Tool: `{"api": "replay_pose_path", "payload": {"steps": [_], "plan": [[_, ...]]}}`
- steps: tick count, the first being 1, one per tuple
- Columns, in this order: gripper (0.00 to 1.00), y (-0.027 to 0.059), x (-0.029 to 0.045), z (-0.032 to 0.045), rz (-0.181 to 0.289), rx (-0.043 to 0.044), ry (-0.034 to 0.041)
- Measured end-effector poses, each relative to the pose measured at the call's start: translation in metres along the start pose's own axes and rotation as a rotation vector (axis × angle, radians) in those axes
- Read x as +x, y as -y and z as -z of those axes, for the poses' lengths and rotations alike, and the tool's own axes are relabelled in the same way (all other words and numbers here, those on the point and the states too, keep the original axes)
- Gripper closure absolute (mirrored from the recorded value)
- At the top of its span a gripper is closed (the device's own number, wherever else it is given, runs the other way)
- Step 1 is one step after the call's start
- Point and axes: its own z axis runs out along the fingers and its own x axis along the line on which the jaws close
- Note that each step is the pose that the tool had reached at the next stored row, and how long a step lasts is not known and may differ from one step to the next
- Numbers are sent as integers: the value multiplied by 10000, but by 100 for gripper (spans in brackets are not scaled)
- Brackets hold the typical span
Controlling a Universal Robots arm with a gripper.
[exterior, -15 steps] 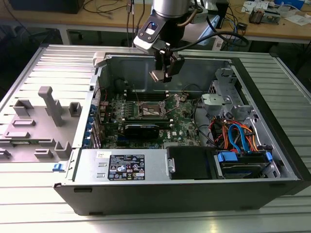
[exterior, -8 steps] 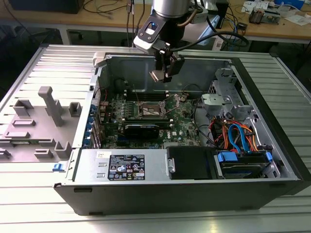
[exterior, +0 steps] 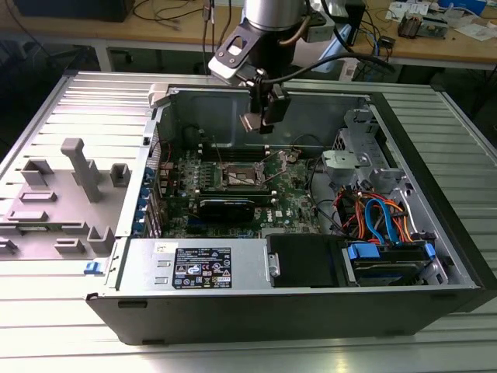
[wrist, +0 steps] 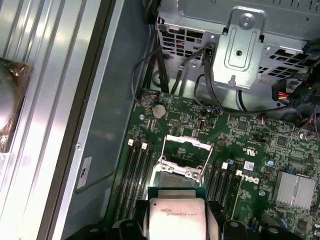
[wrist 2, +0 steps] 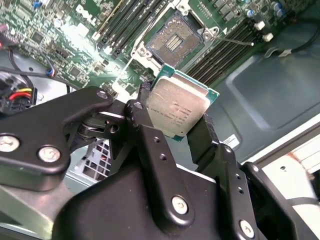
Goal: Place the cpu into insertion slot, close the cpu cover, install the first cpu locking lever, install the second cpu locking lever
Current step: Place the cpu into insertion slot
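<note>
My gripper [exterior: 260, 120] hangs above the open computer case, shut on the cpu [exterior: 250, 122], a small square chip with a dull silver top. In both wrist views the cpu [wrist 2: 177, 106] [wrist: 174, 220] sits clamped by its edges between the black fingers [wrist 2: 200, 137]. The insertion slot [exterior: 241, 176] [wrist 2: 172, 41] [wrist: 178, 176] lies uncovered on the green motherboard, below and a little off from the chip. The cpu cover [wrist: 186, 145] stands swung up at the slot's right side. A thin wire lever [wrist 2: 235, 40] juts out beside the slot.
Long black RAM slots [wrist: 137, 175] flank the socket. A power supply [exterior: 198, 264] fills the case's near side. A drive bay with blue and orange cables [exterior: 380, 225] is at the exterior view's right. A grey fixture [exterior: 74, 190] lies outside the case at the left.
</note>
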Motion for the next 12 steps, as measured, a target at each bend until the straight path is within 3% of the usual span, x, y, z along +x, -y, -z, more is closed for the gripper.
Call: {"api": "replay_pose_path", "payload": {"steps": [4, 7, 9, 12], "plan": [[46, 1, -1, -21, -731, 0, 15], [46, -3, -3, -33, -1065, 65, 71], [46, -13, -7, -57, -1453, 147, 234], [46, -16, -9, -82, -1716, 191, 359]]}}
